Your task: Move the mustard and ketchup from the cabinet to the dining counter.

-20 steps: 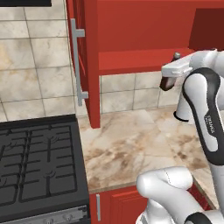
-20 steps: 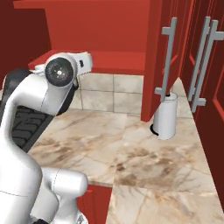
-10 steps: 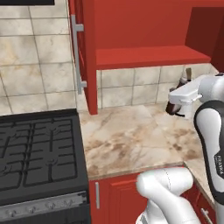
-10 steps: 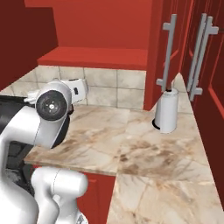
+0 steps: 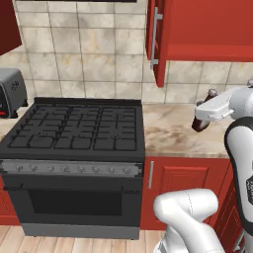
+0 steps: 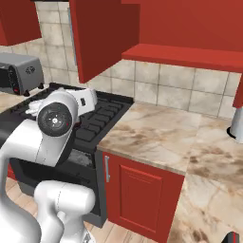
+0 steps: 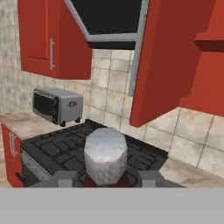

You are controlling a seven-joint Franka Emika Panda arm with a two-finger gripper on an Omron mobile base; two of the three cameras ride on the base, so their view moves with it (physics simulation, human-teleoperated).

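Here, dark ketchup [image 5: 201, 123] bottle clamped in gripper [image 5: 207, 112], near black stove.

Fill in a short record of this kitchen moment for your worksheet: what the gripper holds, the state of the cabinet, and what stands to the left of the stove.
held item: ketchup, dark bottle with its cap toward the hand camera
gripper: shut on the ketchup, fingers on either side of it
cabinet: door open, shelf edge visible
stove: black, burners bare
left of stove: grey toaster oven on a marbled worktop
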